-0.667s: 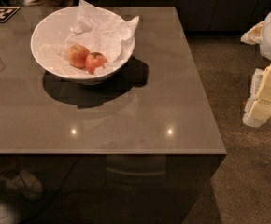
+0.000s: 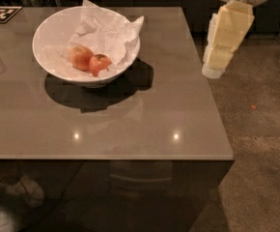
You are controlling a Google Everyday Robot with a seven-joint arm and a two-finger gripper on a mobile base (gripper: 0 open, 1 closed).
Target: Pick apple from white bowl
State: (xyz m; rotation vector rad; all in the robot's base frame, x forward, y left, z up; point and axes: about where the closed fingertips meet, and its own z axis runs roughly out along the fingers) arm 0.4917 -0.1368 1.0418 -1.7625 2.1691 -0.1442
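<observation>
The wide, glossy white bowl [image 2: 46, 52] sits on the smooth grey-brown desk [image 2: 140, 120], toward the back left. Crumpled white paper [image 2: 106, 33] lies in the bowl and sticks up over its back rim. Two apples rest on the paper, touching. The small red-orange apple [image 2: 100, 63] is right of the paler peach-orange apple [image 2: 81, 57]. A black-and-white square tag [image 2: 0, 13] lies at the desk's back left corner. The cream-coloured gripper [image 2: 213, 67] hangs by the desk's right edge, well apart from the bowl.
</observation>
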